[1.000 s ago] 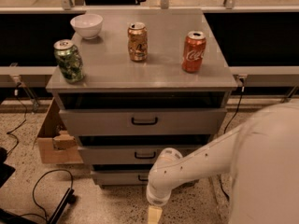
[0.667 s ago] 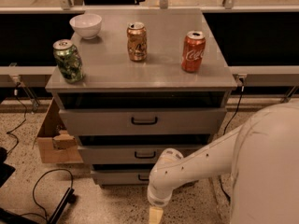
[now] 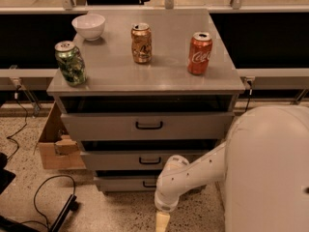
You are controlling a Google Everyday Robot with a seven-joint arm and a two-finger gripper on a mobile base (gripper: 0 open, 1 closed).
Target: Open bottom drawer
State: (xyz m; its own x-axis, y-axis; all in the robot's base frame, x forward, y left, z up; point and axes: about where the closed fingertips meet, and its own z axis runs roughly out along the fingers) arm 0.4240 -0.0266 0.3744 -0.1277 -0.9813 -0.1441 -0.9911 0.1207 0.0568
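Observation:
The bottom drawer [image 3: 123,182] is the lowest and narrowest grey front of the cabinet. It sits pushed in, and its small black handle [image 3: 147,184] is partly hidden behind my arm. My gripper [image 3: 162,221] hangs at the lower edge of the view, just in front of and below the drawer front, to the right of its middle. Only its beige tip shows. My white arm [image 3: 193,175] reaches in from the right across the drawer's right part.
A mid-sized drawer [image 3: 140,160] and the tallest drawer [image 3: 145,125] sit above. On top stand a green can [image 3: 70,63], a white bowl [image 3: 89,26], a gold can [image 3: 141,43] and a red cola can [image 3: 200,52]. A cardboard box [image 3: 55,144] and cables [image 3: 46,197] lie on the left floor.

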